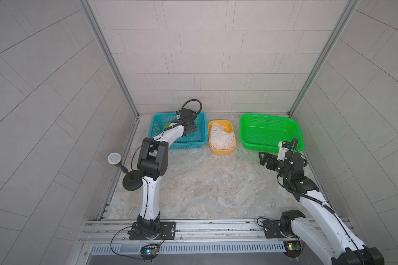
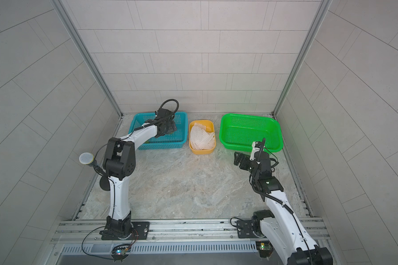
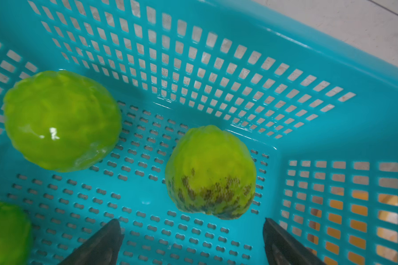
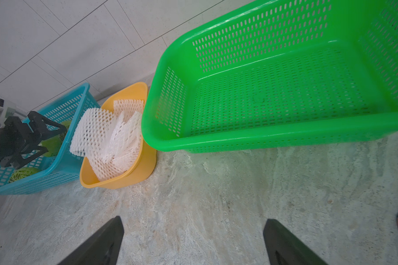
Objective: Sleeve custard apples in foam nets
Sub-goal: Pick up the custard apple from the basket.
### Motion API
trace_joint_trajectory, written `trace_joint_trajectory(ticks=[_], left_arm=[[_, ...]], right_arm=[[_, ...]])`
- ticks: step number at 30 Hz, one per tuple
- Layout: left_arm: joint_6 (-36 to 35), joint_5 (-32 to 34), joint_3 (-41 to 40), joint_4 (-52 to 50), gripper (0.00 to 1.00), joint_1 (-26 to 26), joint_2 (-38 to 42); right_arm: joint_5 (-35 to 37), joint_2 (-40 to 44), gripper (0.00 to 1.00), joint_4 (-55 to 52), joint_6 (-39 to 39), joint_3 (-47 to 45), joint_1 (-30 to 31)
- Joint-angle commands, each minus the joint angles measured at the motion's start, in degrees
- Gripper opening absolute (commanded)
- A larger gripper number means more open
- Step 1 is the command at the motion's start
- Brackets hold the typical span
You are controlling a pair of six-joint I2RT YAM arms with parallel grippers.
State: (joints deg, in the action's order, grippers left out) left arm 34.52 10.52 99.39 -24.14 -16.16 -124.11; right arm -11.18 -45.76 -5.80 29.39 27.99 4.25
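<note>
The left end effector (image 3: 191,223), jaws fully apart and empty, hangs inside the blue basket (image 3: 365,128) above three custard apples (image 3: 210,172). The right end effector (image 4: 193,219), equally wide and empty, hovers over the bench (image 4: 216,202), facing the foam nets (image 4: 108,137) heaped in the yellow tub (image 4: 124,181). The apples look glossy and probably slippery: grip across the widest girth. The nets appear soft and light: pinch one rim.
</note>
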Motion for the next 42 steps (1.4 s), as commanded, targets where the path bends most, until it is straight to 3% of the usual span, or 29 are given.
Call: trace_joint_trajectory(ticks=[1,18,22,26,36,42], left_arm=[[-0.6,0.9,3.0,-2.2,1.0,-0.2,-2.2],[-2.8,1.4,13.4,-6.8,1.0,-0.2,-10.5],[-3.0,0.8,13.4,-7.1,0.96,-0.1,-10.8],[-3.9,0.5,13.3,-7.1,0.86,-0.1,-10.1],[-8.0,-1.2,8.8,-7.7,0.78,-0.2,0.7],[-11.3,-10.0,-0.7,-4.9,0.78,-0.1,13.6]], right_arm=[[-0.1,0.6,0.99,0.5,-0.6,-0.5,0.4],[1.7,0.0,0.99,0.2,-1.4,-0.5,0.4],[1.7,-0.9,0.99,0.6,-1.4,-0.5,0.4],[1.9,-1.1,0.99,0.7,-1.4,-0.6,0.4],[0.1,-0.9,0.98,0.6,-0.8,0.1,0.4],[-0.9,-1.4,0.98,-1.9,-1.0,3.2,3.4]])
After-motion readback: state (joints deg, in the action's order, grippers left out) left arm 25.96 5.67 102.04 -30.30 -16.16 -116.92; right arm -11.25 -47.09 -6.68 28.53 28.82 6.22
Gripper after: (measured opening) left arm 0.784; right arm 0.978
